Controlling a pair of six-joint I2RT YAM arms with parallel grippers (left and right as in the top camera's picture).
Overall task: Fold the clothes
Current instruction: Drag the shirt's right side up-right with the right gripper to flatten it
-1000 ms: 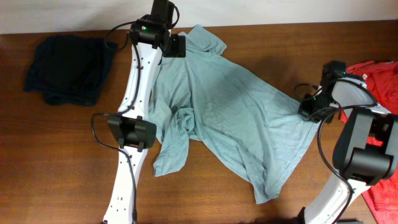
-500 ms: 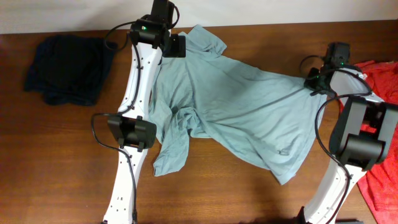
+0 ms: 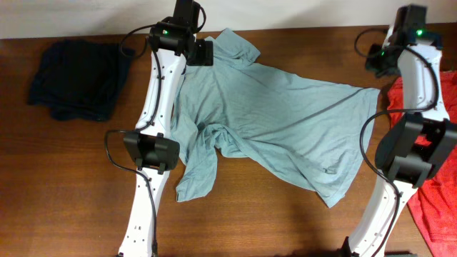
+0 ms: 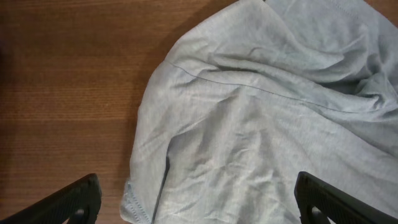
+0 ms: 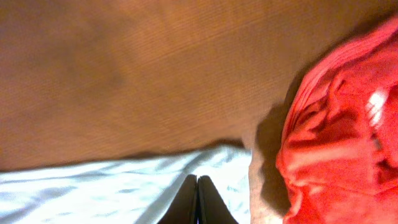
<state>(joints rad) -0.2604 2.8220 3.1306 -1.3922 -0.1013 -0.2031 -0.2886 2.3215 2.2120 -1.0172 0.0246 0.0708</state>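
Now, right end effector (image 5: 196, 186) shut and empty, clear of T-shirt (image 3: 285, 128); left end effector (image 4: 200, 200) wide open.

No text is readable; the small mark (image 3: 328, 171) on the T-shirt (image 3: 285, 121) may be a label.

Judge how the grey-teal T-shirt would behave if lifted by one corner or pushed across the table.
Probably floppy: the T-shirt lies creased and bunched in places. Likely light: its cloth looks thin. Pushed, it would likely bunch rather than slide whole.
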